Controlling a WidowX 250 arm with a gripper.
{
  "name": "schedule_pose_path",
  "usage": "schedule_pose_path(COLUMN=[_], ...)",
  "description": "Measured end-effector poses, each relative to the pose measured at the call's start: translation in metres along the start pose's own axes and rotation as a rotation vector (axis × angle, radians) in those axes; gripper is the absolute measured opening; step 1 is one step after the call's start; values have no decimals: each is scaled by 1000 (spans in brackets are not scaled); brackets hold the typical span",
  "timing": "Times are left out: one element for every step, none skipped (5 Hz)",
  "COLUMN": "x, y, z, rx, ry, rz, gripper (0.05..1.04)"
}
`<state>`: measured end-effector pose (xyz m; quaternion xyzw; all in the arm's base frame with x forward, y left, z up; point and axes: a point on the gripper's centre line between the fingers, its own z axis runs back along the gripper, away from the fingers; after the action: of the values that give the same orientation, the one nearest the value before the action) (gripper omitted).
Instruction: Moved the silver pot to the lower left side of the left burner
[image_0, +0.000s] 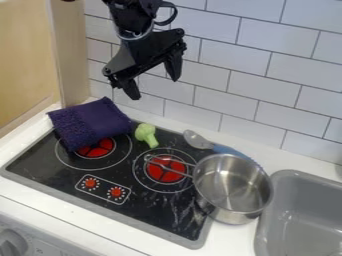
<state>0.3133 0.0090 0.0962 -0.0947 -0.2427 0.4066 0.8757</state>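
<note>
The black robot arm (137, 37) comes in from the top edge of the frame, left of centre; its gripper (154, 87) hangs in the upper left part, in front of the white tiled wall (267, 75) and above the back of the stove; the jaws stand open, well apart, with nothing between them.

The silver pot (230, 187) sits right of centre, lower half of the frame; it stands upright across the right edge of the black stovetop (150, 212), partly over the white worktop (320, 160), just beside the grey sink (300, 210) at the lower right; its long handle points left, over the right burner (165, 170); so the pot is well apart from the left burner (97, 148), off to that burner's right.

A purple cloth (90, 122) lies folded at the left, covering the upper part of the left burner; a green toy broccoli (145, 135) rests between the cloth and the right burner, towards the back; a spoon (200, 141) with a blue handle lies behind the pot, its bowl pointing to the upper left; two red dials sit in the white-outlined panel (102, 189) at the lower left of the stovetop.
</note>
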Motion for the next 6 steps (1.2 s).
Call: schedule_pose_path(x=[-12, -21, -38, -55, -81, -98], y=[12, 6, -13, -21, -13, 8], z=[-7, -5, 11, 23, 25, 19], rx=[38, 35, -21, -55, -23, 29], ry=[35, 49, 41, 51, 100, 138], rz=[-2, -15, -42, -94, -135, -123], gripper=[998, 998, 998, 998, 998, 998])
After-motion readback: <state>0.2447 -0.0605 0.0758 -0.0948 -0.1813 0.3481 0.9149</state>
